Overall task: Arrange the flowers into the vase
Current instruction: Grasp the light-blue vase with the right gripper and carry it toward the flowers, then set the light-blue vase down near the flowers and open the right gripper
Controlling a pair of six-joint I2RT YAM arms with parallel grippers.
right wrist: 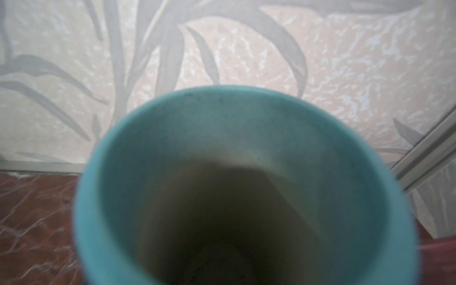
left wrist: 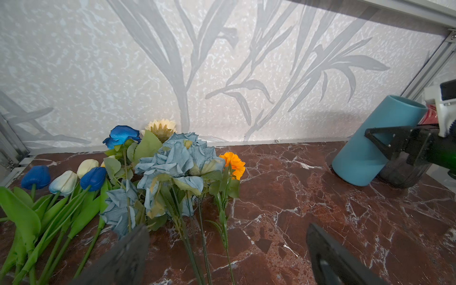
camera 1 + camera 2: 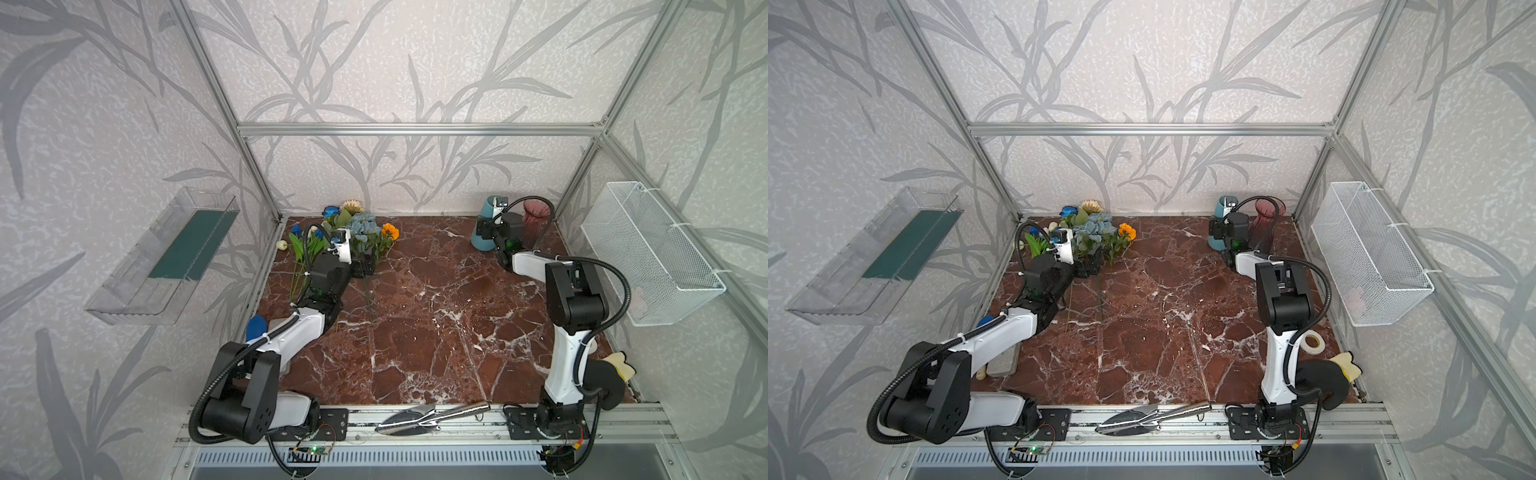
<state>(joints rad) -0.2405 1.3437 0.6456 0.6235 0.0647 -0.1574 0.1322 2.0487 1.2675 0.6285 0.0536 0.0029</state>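
The left gripper (image 2: 228, 228) has its jaws wide apart and is set over the stems of the flowers (image 3: 357, 232). One finger (image 2: 123, 254) is by the dusty-blue bunch (image 2: 172, 158) and its opposite is over bare worktop (image 3: 415, 316). The flowers lie flat in the far left corner of the worktop, heads toward the far edge. The tulips (image 2: 64, 180) are nearest the left edge, then a dark blue rose (image 2: 123, 134), a cream sunflower (image 2: 161, 127), the bunch and an orange marigold (image 2: 233, 161).

The right gripper (image 3: 485, 230) is in the far right corner, closed on the blue vase (image 2: 357, 162), which stands upright. One finger (image 2: 385, 143) lies against its side. The other is hidden, so the grip is probable rather than certain. A glass vase (image 3: 536, 216) stands upright just beside it, nearer the right edge. The flowers and the blue vase are well apart.
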